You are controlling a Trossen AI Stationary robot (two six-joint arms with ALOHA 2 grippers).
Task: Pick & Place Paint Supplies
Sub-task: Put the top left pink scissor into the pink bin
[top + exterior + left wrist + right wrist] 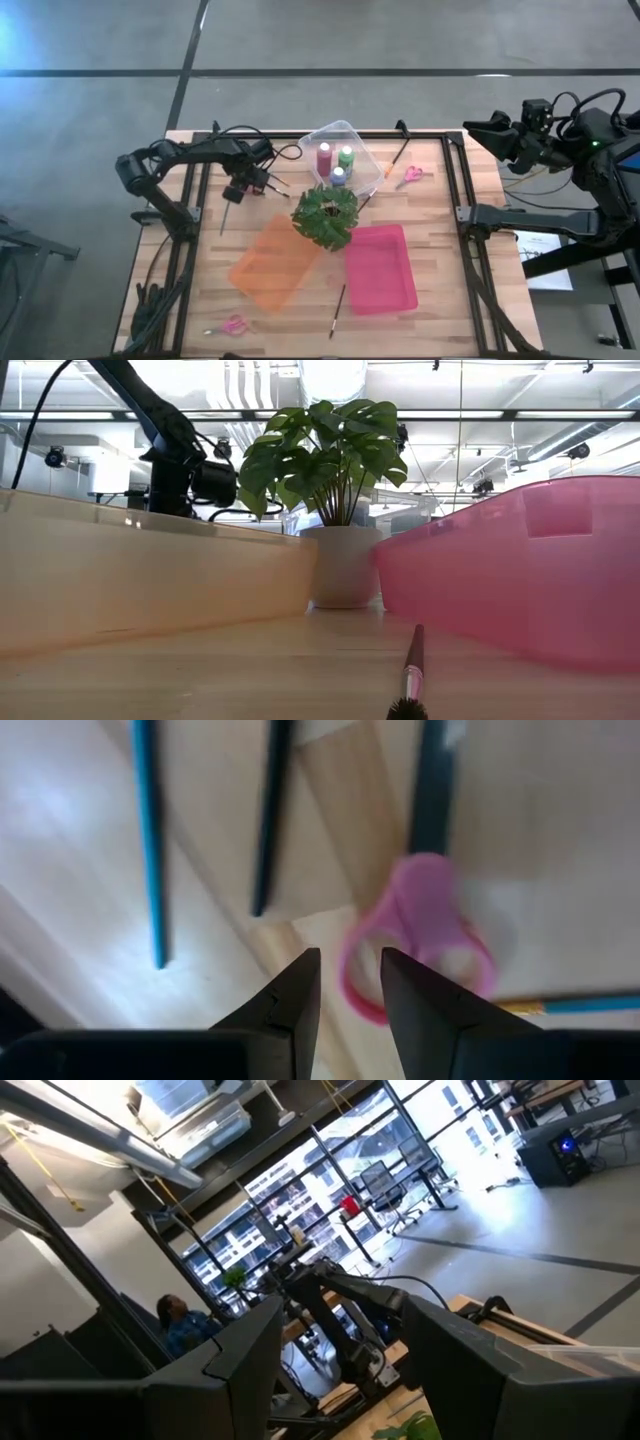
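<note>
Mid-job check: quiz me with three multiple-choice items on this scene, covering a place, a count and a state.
1. Where do the paint bottles stand?
A. clear tray
B. pink tray
C. orange tray

2. How many pink-handled scissors lie on the table?
A. one
B. three
C. four

3. What is the right claw doing?
A. shut on a brush
B. shut on a bottle
C. open, empty

Answers:
1 A: the paint bottles stand inside the clear tray.
2 B: one pair of scissors lies near the far edge, another near the front, a third under the left claw.
3 C: the right claw shows its fingers apart with nothing between them.
</note>
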